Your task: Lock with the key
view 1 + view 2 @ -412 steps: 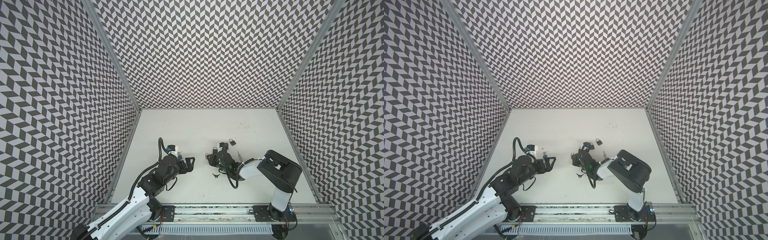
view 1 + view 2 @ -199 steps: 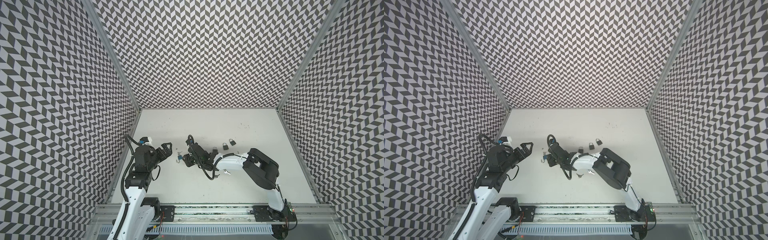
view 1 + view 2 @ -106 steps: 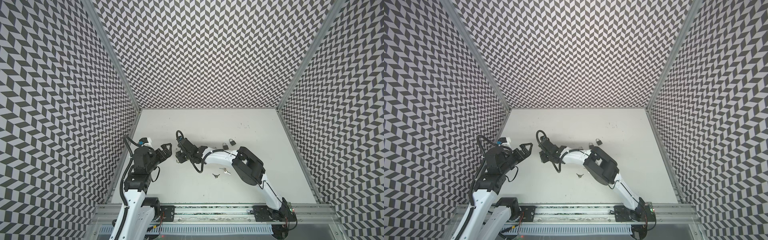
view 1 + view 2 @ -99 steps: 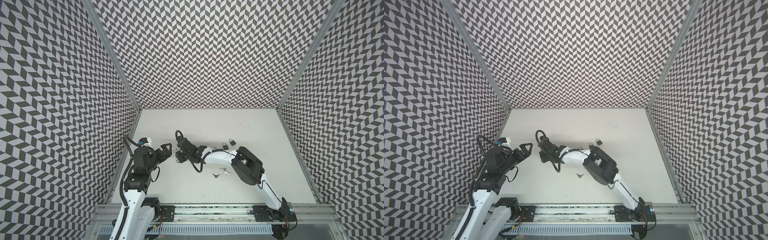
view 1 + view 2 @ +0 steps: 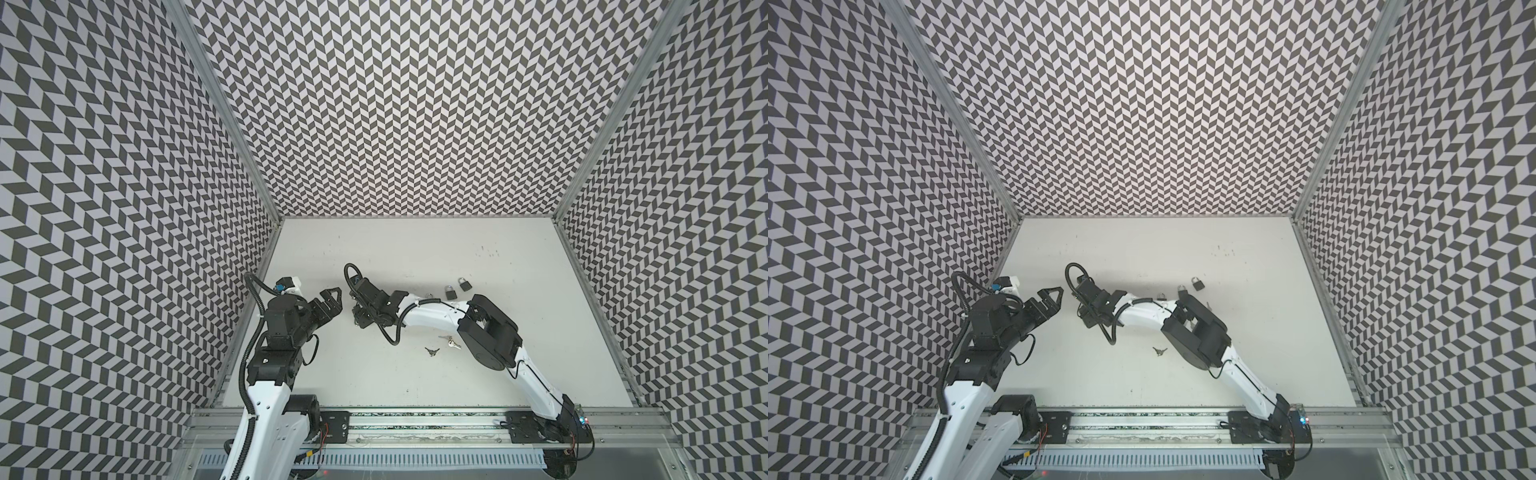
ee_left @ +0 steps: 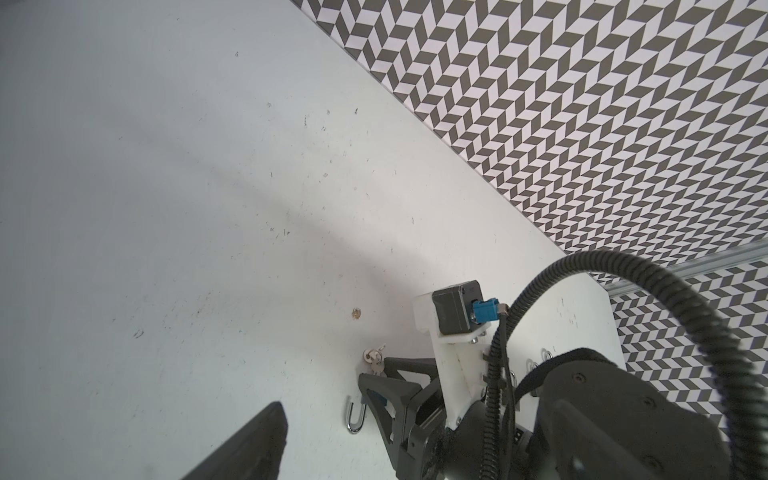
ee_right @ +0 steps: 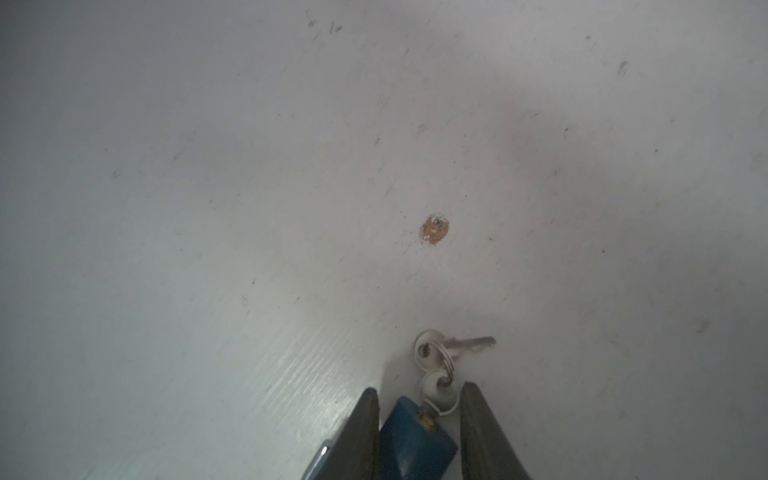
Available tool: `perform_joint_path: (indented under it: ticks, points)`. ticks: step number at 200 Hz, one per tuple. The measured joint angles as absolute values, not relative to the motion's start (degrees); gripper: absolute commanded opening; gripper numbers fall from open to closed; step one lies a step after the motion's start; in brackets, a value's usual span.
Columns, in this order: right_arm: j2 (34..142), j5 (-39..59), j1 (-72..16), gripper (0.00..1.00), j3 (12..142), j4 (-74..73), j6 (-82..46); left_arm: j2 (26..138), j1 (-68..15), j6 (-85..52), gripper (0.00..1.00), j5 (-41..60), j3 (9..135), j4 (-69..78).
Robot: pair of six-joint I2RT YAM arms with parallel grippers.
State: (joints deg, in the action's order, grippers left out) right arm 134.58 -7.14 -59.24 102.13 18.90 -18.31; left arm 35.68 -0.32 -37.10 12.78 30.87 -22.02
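At the right gripper [image 7: 419, 388], jaws pinch the sides of the padlock [image 7: 411, 440], seemingly rigid, slick and dense; keep off the key [image 7: 436, 392]. Left gripper [image 5: 330, 302] gapes empty.

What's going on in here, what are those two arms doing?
The right claw, stretched across the white table, sits around a blue padlock, seemingly pinching it. A key on a ring is stuck in the padlock's keyhole. The left claw hangs open beside it, holding nothing. More padlocks and some loose keys lie elsewhere on the table.
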Motion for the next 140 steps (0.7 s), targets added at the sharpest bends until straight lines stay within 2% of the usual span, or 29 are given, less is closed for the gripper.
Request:
perform_joint_path:
  ticks: [72,92,110,140]
  points:
    - [119.9,-7.4,-59.2,0.28,78.4,12.6,-20.6,35.3,-2.6,-38.4,1.0,16.1,29.5,-20.8]
    - [114.1,-6.9,-59.2,0.33,69.5,9.9,-22.8,35.2,-8.6,-40.1,1.0,14.6,28.0,-19.9]
    - [109.6,-6.1,-59.3,0.39,62.9,7.6,-25.0,35.1,-17.3,-42.4,1.0,11.7,26.1,-18.8]
    - [104.7,-4.9,-59.4,0.42,56.0,4.8,-27.7,36.0,-30.3,-47.1,1.0,5.8,22.8,-16.6]
